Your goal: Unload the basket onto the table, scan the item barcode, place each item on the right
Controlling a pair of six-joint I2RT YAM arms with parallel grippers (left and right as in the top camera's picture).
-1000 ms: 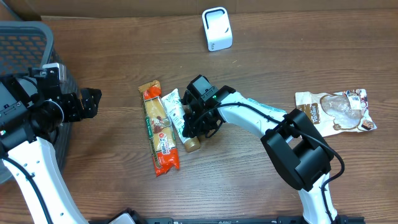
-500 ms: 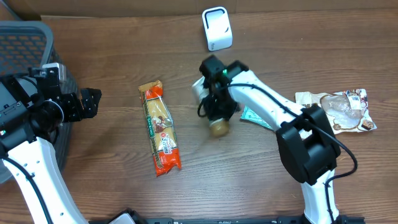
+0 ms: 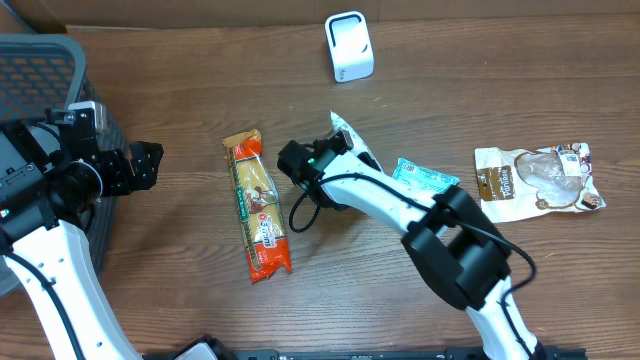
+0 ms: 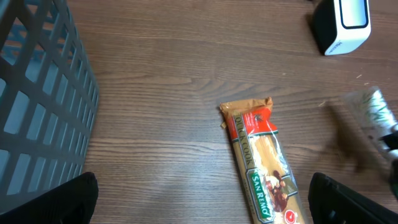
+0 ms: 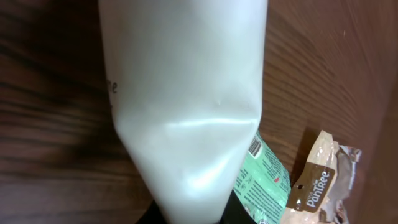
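R gripper point(image 3: 322, 160) is clamped narrow on the white soft plastic squeeze tube point(image 3: 348, 138). The tube looks lifted off the brown wood table point(image 3: 590, 270), crimped end aimed toward the small white box-shaped barcode scanner point(image 3: 349, 46). It sits in front of the scanner on the robot's side, near but clearly apart. In the wrist view the tube point(image 5: 180, 93) fills the frame: plain white w/ a scrap of grey print at one edge, no barcode on that face.

Step in hand, prob: let go of the tube over the table, to grip it anew. To scan it well after that:
- Find the barcode side first. It can't be seen in any view, so the wrist likely needs a roll until the printed face points at the scanner's front window.
- Bring it closer, square to the window, then hold steady; a tilted or curved face may not read.
- Soft tube, so no extra squeeze, bc a dented wall would warp the code.

L gripper point(image 3: 145, 165) hangs spread wide & empty, far left of the scanner, beside the grey plastic mesh basket point(image 3: 40, 60); not needed here. The long orange-brown pasta packet point(image 3: 258, 205), teal flat sachet point(image 3: 425, 177) & brown-white pouch point(image 3: 540, 178) all lie farther from the scanner than the tube. Keep the swing above them.
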